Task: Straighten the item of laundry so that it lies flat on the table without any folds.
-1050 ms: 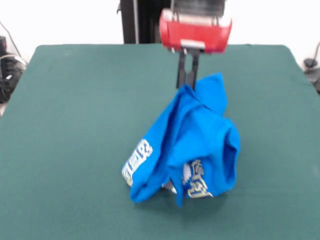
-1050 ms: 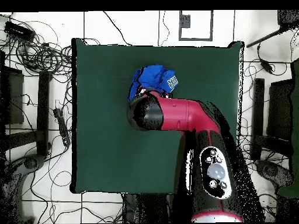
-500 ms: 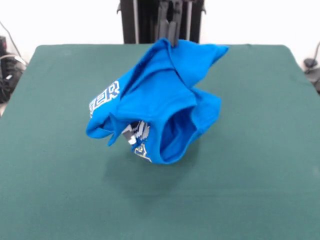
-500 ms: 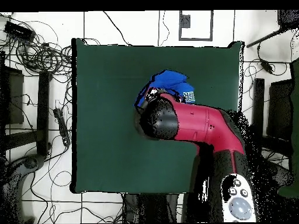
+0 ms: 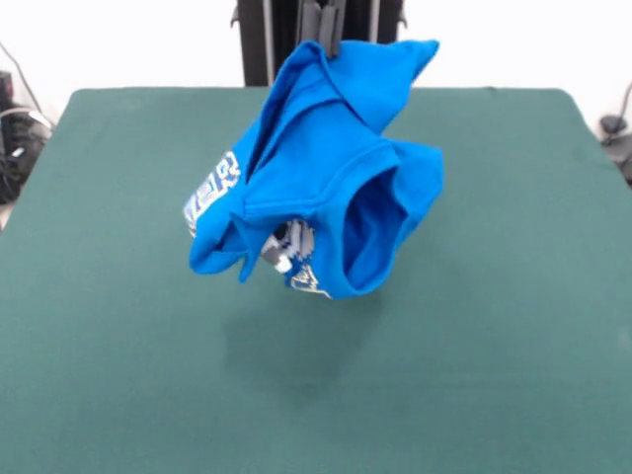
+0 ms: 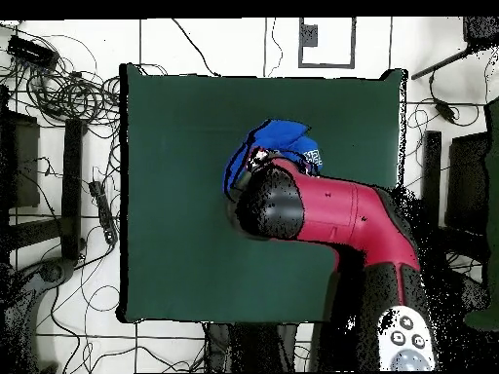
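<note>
The item of laundry (image 5: 326,178), a bright blue T-shirt with white lettering, hangs bunched and folded in the air above the table (image 5: 109,296), touching nothing below; its shadow lies on the cloth beneath. My gripper (image 5: 325,38) is shut on the shirt's top edge, near the top of the front view. In the overhead view the red and black arm (image 6: 322,209) covers most of the shirt, and a broad blue part of the item of laundry (image 6: 283,136) shows beyond the arm's black end. The gripper itself is hidden there.
The green table (image 6: 175,195) is much larger than the shirt. Cables (image 6: 58,88) and stands lie on the floor around the table's sides. The robot's dark pedestal (image 5: 267,39) rises behind the far edge.
The gripper has lifted the shirt off the table; it went from resting crumpled on the cloth to hanging free, and has risen a little more in the last half second.
</note>
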